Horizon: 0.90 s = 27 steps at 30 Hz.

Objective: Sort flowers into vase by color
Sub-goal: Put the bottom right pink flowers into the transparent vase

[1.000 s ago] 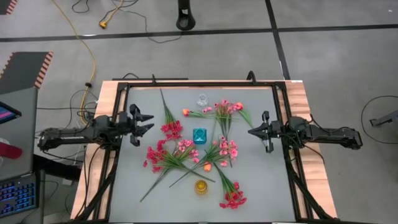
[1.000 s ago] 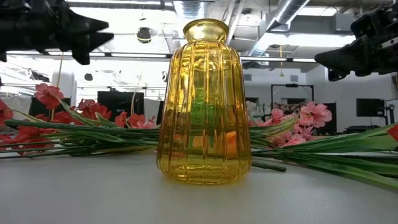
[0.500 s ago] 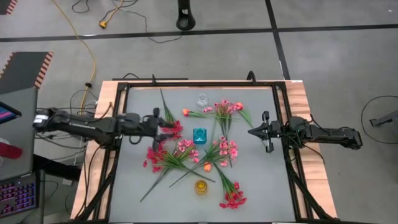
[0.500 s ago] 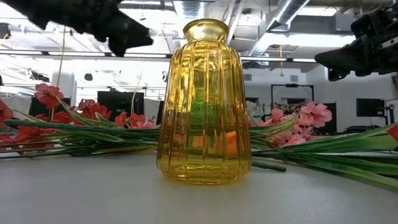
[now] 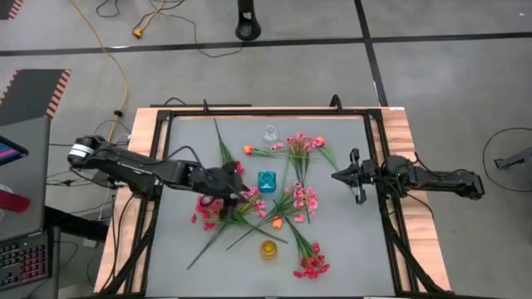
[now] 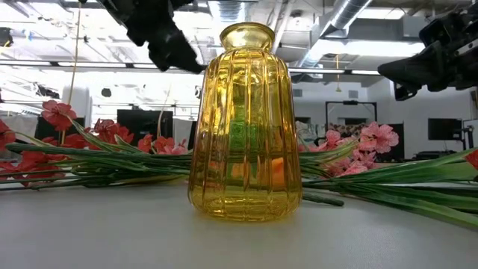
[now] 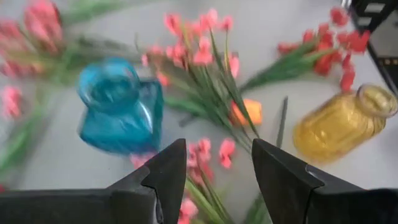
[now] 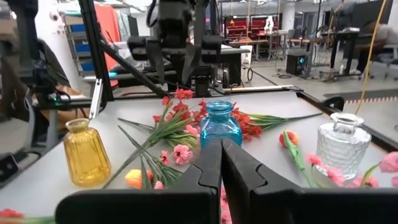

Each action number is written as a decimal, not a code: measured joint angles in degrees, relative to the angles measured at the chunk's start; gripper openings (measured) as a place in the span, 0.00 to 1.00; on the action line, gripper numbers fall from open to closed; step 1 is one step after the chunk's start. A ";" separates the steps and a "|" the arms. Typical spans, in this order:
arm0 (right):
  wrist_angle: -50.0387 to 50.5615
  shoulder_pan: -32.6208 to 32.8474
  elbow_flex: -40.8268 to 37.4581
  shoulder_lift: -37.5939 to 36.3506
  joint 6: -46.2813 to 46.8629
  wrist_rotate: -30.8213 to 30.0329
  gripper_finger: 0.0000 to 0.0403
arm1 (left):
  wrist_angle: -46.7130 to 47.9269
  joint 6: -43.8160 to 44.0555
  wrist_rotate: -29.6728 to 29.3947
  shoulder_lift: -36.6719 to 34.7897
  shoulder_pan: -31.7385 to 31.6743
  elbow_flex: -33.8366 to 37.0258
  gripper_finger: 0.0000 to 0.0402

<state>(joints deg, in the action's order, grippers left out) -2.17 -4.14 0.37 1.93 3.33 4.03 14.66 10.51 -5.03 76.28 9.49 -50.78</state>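
Reaching in from the left edge of the high view, the left gripper [image 5: 235,188] is hovering at frame centre over the flowers [image 5: 249,203], just left of the blue vase [image 5: 266,181]; its fingers are standing spread apart with nothing between them, as the left wrist view is showing, where the flowers [image 7: 208,81] are lying on the table [image 7: 74,168] beyond the fingertips

Waiting at the right of the high view, the right gripper [image 5: 337,175] is pointing toward frame centre, well apart from the flowers; its fingers [image 8: 214,165] are pressed together and holding nothing

Lying loose across the middle of the grey table [image 5: 349,241], the flowers are spreading from upper centre to lower centre as red and pink sprays with green stems, none of them standing in a vase

Standing among them are three vases: the blue vase at centre, the clear vase [image 5: 271,133] above it, and the yellow vase [image 5: 268,248] below it, the last one filling the centre of the low view [image 6: 245,123]
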 joint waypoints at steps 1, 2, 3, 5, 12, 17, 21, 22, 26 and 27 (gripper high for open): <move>0.00 0.00 -0.01 0.00 0.65 0.00 0.09 | 1.34 1.02 0.42 0.99 0.28 -0.69 0.42; 0.00 0.00 0.00 0.00 1.27 0.00 0.09 | 2.19 2.17 1.14 2.17 0.61 -1.44 0.42; 0.00 0.00 0.00 0.00 1.51 0.00 0.09 | 2.93 3.08 2.07 3.16 0.98 -1.91 0.42; 0.00 0.00 0.01 0.00 1.62 0.00 0.09 | 4.11 5.32 4.28 5.06 1.78 -2.35 0.42; 0.00 0.00 -0.01 -0.02 1.62 0.00 0.09 | 4.16 16.32 14.38 11.00 6.11 -2.49 0.42; 0.00 0.00 0.01 0.00 1.64 0.00 0.09 | 4.04 25.00 17.34 13.82 8.97 -2.49 0.42; 0.00 0.00 0.00 0.00 1.64 0.00 0.09 | 4.04 29.37 18.14 14.82 10.51 -2.49 0.42; 0.00 0.00 -0.01 0.00 1.65 -0.02 0.09 | 4.06 30.02 18.09 14.89 10.79 -2.49 0.42; 0.00 0.00 0.00 -0.01 1.66 -0.01 0.09 | 4.03 33.79 17.25 15.60 11.71 -2.45 0.42; 0.01 0.00 -0.01 -0.02 1.66 -0.02 0.09 | 3.40 35.23 17.26 15.92 11.95 -2.47 0.42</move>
<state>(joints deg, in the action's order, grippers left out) -2.16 -4.14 0.36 1.91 4.99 4.01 18.06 45.75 12.23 92.20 21.44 -53.25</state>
